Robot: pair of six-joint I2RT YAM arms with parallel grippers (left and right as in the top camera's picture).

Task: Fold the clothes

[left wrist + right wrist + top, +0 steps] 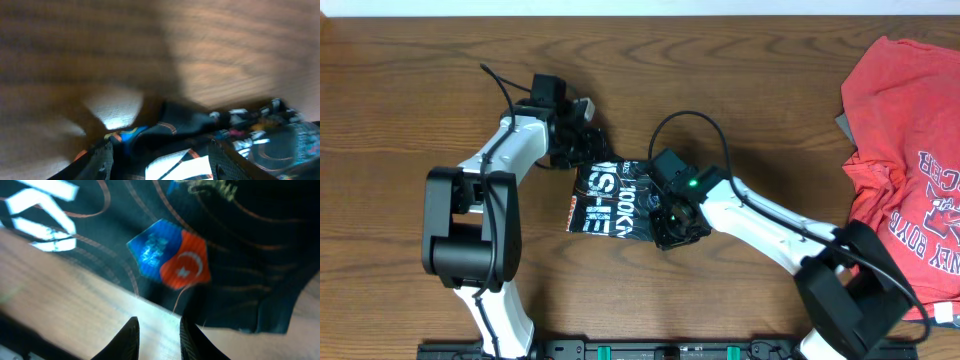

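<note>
I am holding my right gripper [158,326] narrowly parted and empty, black sports jersey [235,235] just ahead; my left gripper [159,148] is gaping, jersey fabric lying between its fingers.

- A wide table [740,80] of dark brown wood fills almost the whole view; its grain runs from side to side.
- Beyond its far edge there is a pale strip [640,6]; floor or wall, I cannot tell.
- A red T-shirt [905,130] with white lettering lies crumpled at the right end.
- A bright patch [117,107] of reflected light sits on the wood.
</note>
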